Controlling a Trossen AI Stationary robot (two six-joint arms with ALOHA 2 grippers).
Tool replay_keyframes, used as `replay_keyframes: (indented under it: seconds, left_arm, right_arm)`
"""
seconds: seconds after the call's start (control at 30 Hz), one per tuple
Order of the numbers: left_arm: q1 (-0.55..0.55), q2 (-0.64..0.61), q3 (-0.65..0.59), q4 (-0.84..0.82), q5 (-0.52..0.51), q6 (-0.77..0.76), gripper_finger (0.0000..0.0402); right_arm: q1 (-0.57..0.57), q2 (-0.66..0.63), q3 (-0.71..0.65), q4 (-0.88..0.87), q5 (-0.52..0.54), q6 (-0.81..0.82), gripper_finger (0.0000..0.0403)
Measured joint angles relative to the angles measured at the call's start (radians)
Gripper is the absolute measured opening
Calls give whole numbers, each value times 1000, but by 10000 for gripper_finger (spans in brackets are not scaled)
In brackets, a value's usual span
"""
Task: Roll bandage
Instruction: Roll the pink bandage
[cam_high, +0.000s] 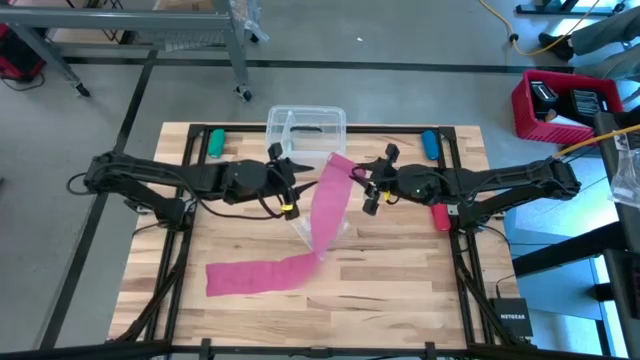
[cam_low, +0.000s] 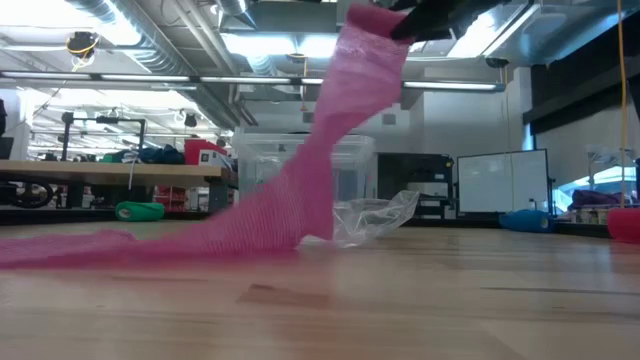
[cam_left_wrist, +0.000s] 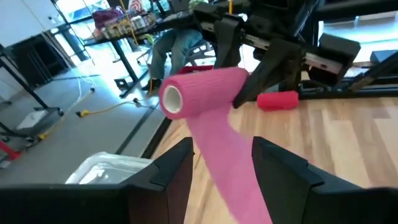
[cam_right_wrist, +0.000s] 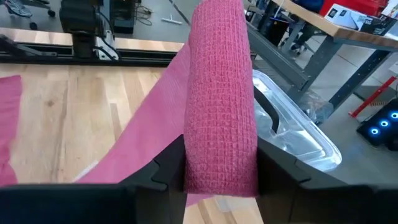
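Pink bandage (cam_high: 326, 205) partly rolled, lifted mid-table, tail trailing down left. Right gripper (cam_right_wrist: 219, 163) clamped on roll; left gripper (cam_left_wrist: 221, 163) parted, holding nothing. Risk: one-sided grip, roll slipping or unwinding.

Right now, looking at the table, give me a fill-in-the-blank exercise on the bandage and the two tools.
1. The roll of the pink bandage is clamped in the ____ tool.
2. The left tool has its fingers ____, with the strip hanging just beyond them.
3. The unrolled tail lies flat on the wooden ____.
4. Behind the bandage stands a clear plastic ____.

Missing words: right; open; table; container
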Motion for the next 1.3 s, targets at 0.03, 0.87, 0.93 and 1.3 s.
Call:
replay_keyframes:
  seconds: [0.03,0.87,0.93,1.3]
  left_arm:
    - [0,8,0,1,0,-13,156]
    - [9,103,0,228,-125,83,141]
    - [8,103,0,225,-125,82,141]
    - [3,103,0,-42,-55,-58,141]
  right_arm:
    - [0,0,0,-1,0,2,147]
    - [0,3,0,31,-27,97,147]
    - [0,3,0,28,-27,93,147]
    - [0,104,1,-60,-154,53,147]
